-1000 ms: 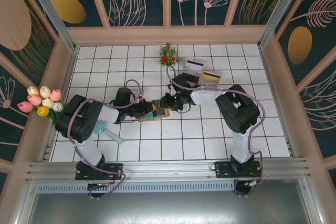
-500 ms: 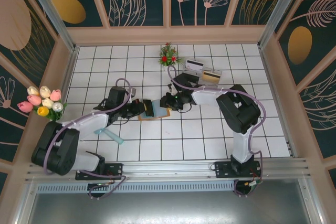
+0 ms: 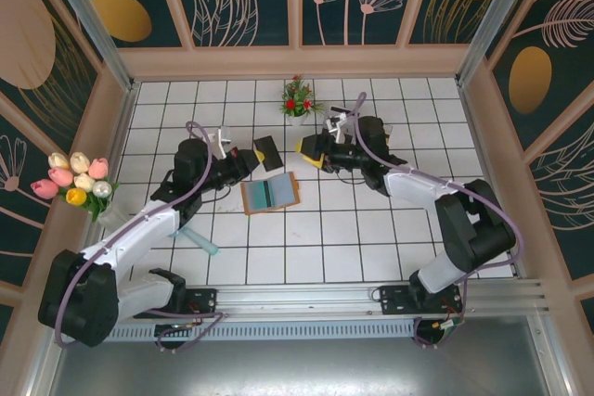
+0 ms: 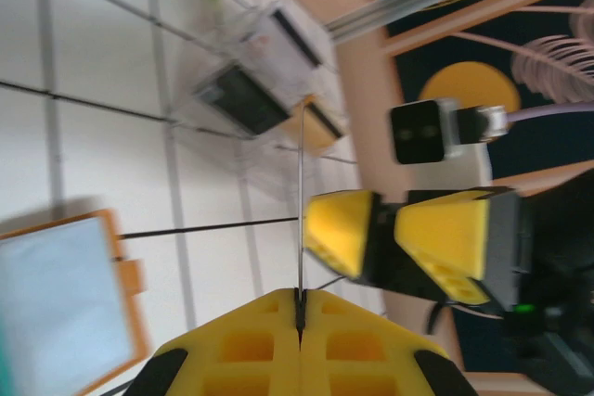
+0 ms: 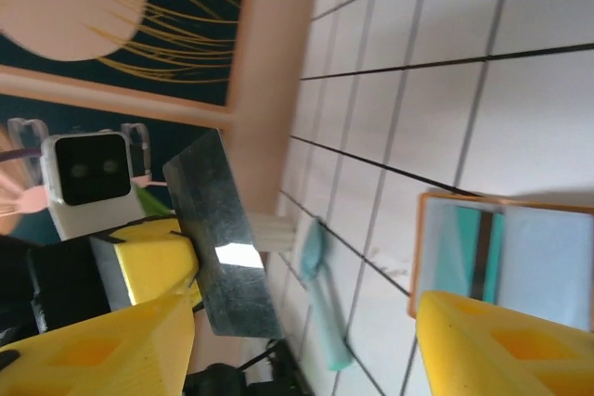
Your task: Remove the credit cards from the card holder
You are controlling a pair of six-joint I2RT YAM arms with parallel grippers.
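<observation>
Card holder (image 3: 294,190): lies open and flat on the tiles, mid-table, between the two arms and nearer the camera than both grippers; nothing touching it.
Tiled table (image 3: 371,238): white squares, dark grout, wooden walls on three sides.
Left gripper (image 3: 247,160): raised above the table just behind the holder, fingers pressed together on the held card.
Right gripper (image 3: 309,148): facing the left one, close but apart from it; yellow fingers spread, nothing between them.
Clear tray (image 4: 269,48): far side of the table, beyond the right gripper; a dark card and an orange-tan one stand in it.
Teal tool (image 3: 197,237): on the tiles near the left arm, well apart from the holder.
Held card (image 3: 267,152): pinched at one edge, off the table; face reads dark from above, grey and glossy from the right wrist.
Credit cards (image 3: 267,194): teal-green faces showing inside the open holder; count unclear.
</observation>
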